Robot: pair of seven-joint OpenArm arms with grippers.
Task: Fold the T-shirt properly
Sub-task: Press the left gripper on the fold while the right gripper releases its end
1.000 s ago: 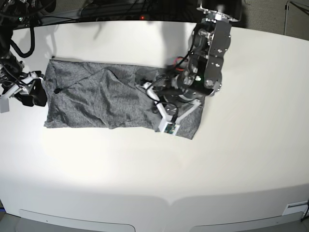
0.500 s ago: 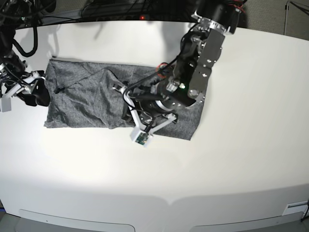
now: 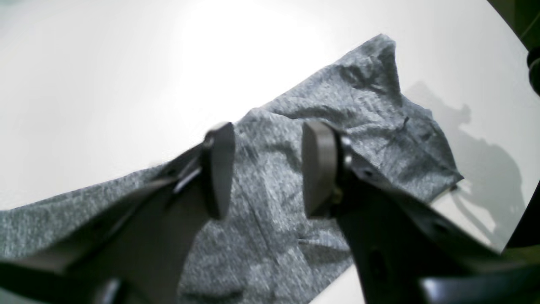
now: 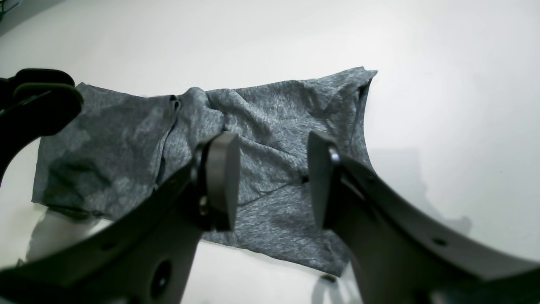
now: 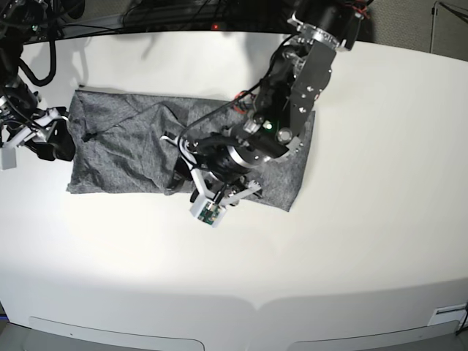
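Note:
The heather-grey T-shirt (image 5: 124,150) lies crumpled in a wide strip on the white table, with folds and ridges across its middle. It also shows as T-shirt (image 3: 363,109) and T-shirt (image 4: 270,109) in the wrist views. My left gripper (image 5: 183,162) reaches from the back over the shirt's middle. In the left wrist view the left gripper (image 3: 261,169) is open, with only fabric below the gap. My right gripper (image 5: 55,139) sits at the shirt's left edge. The right gripper (image 4: 270,181) is open and empty, aimed across the cloth.
The white table (image 5: 329,256) spreads wide in front of and to the right of the shirt. Dark cables (image 5: 175,14) run along the back edge. The left arm's body (image 5: 292,95) covers part of the shirt's right half.
The left arm has swept leftward across the shirt's middle, and its jaws have gone from shut to open. The right arm has stayed in place.

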